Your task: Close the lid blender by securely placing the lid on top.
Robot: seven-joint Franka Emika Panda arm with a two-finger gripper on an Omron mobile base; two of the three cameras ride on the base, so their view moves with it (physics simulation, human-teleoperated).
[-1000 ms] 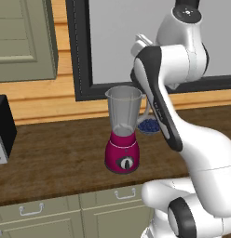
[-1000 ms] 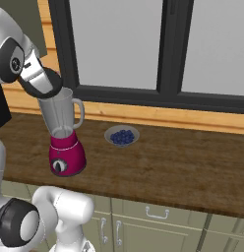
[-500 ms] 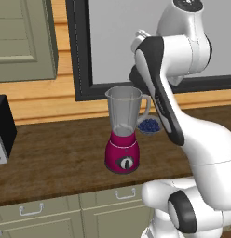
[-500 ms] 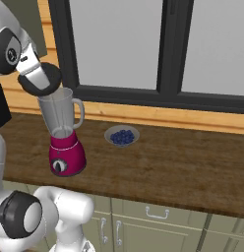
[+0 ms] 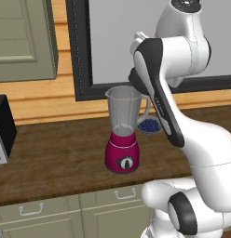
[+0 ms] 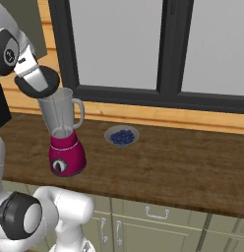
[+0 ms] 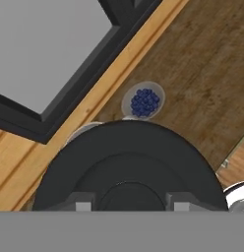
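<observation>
The gripper [image 6: 39, 84] is clamped on the lid [image 6: 38, 83], which is being held tilted just above the blender [image 6: 63, 135] rim, not seated on it. In the hand view the lid [image 7: 129, 165] is being shown as a dark round disc with the two finger tips [image 7: 82, 205] gripping the knob at its middle; a sliver of the jar rim is peeking out beside the disc. In the left base view the lid is being partly hidden behind the arm, and the blender [image 5: 123, 132] is seen with its dial facing the camera. The bowl of blueberries [image 6: 122, 136] is sitting near the blender on its window side, on the wooden counter [image 6: 183, 162]. A dark appliance [image 5: 4, 130] is being shown well apart from the blender in the left base view.
</observation>
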